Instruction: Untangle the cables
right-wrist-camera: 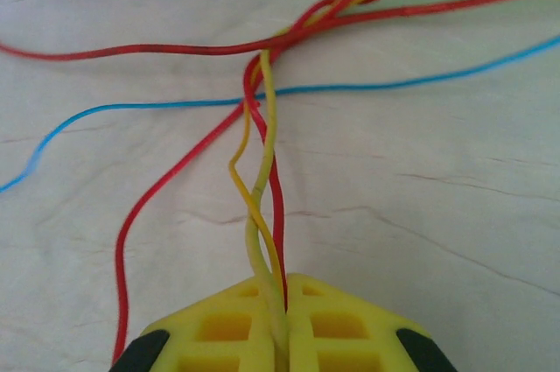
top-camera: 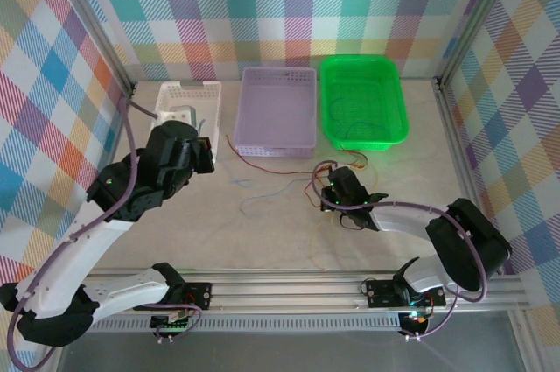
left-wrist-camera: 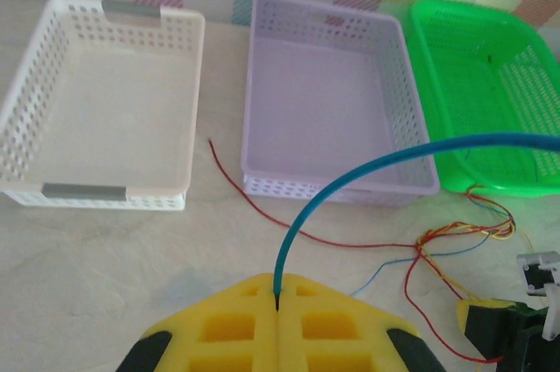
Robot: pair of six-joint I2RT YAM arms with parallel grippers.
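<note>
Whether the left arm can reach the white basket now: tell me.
Probably yes: the left arm sits right by the white basket with nothing between, though its jaws grip a blue cable.

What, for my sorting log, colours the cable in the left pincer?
Teal blue cable; left wrist view shows it best.

The cables point(top-camera: 343, 164) are thin wires in red, yellow, orange and blue, caught in a loose tangle on the table point(top-camera: 280, 241), with single ends trailing left across it. At the right hand point(right-wrist-camera: 282, 324) a yellow strand point(right-wrist-camera: 270, 122), an orange strand point(right-wrist-camera: 234, 166) and a red strand point(right-wrist-camera: 275, 193) twist together and run in between its closed pads, while a blue strand point(right-wrist-camera: 157, 107) crosses them flat on the surface. A teal-blue cable point(left-wrist-camera: 350, 181) is pinched in the closed left hand point(left-wrist-camera: 276, 298) and arches up and to the right.
</note>
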